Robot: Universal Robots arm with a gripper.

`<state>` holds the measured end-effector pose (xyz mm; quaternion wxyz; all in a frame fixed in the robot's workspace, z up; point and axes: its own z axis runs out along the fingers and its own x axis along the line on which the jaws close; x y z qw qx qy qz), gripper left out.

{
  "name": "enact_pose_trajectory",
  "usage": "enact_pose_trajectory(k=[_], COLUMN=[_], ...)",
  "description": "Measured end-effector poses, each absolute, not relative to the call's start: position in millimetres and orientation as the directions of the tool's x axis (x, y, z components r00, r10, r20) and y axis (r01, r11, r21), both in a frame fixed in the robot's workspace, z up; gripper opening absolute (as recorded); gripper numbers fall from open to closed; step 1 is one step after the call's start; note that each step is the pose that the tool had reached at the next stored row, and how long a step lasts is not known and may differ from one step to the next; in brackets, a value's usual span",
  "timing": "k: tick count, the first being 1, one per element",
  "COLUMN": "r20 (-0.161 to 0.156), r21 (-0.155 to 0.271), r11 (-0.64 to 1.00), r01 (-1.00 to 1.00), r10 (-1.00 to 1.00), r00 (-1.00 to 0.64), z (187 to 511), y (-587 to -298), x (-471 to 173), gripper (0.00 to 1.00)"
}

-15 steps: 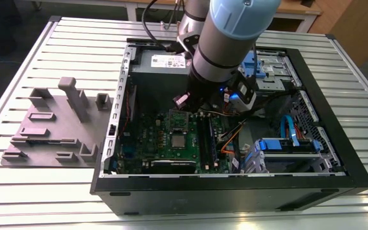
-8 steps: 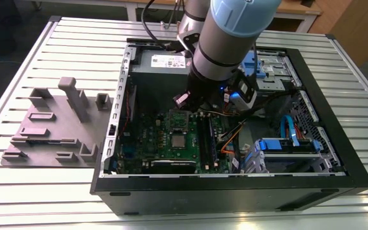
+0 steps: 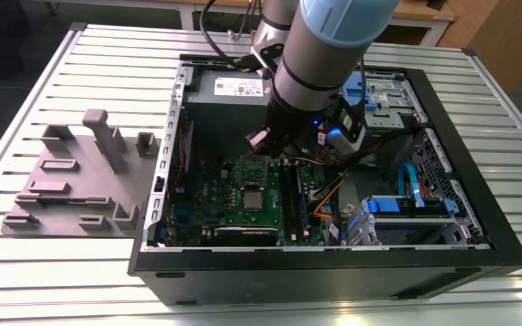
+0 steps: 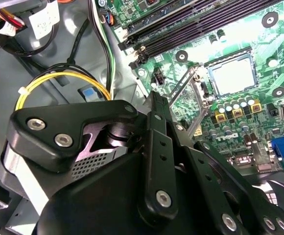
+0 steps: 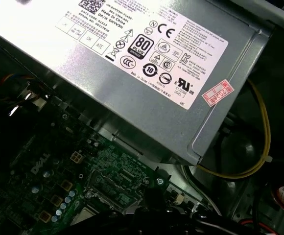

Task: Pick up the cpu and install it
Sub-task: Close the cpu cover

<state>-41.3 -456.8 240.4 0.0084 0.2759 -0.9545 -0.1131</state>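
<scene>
The cpu (image 3: pixel 255 199) is a small silvery-grey square lying flat in the socket in the middle of the green motherboard (image 3: pixel 202 204), inside the open computer case (image 3: pixel 334 268). In the second wrist view the cpu (image 4: pixel 231 76) shows as a pale square in its black socket frame. The socket's metal load frame (image 3: pixel 255 165) stands upright beside it, and its lever (image 4: pixel 186 90) is raised. My gripper (image 3: pixel 279 146) hangs above the board just behind the socket, apart from the cpu. Its black body (image 4: pixel 154 147) is in the foreground of the second wrist view.
A grey power supply with a white label (image 3: pixel 229 88) (image 5: pixel 147 73) sits at the back of the case. Memory slots (image 4: pixel 196 24) and yellow cables (image 4: pixel 59 81) lie near the socket. Blue drive bays (image 3: pixel 406 204) are at the exterior view's right. A grey fixture block (image 3: pixel 79 176) stands on the slatted table (image 3: pixel 62 272).
</scene>
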Motion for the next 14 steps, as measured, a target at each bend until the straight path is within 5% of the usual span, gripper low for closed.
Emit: enact_pose_trajectory(k=[14], r20=[-0.046], r21=[0.221], r11=[0.813], r01=[-0.539], r10=[-0.543], r00=[-0.839], z=[241.5], y=[-457.3], x=[-41.3], gripper=[0.11])
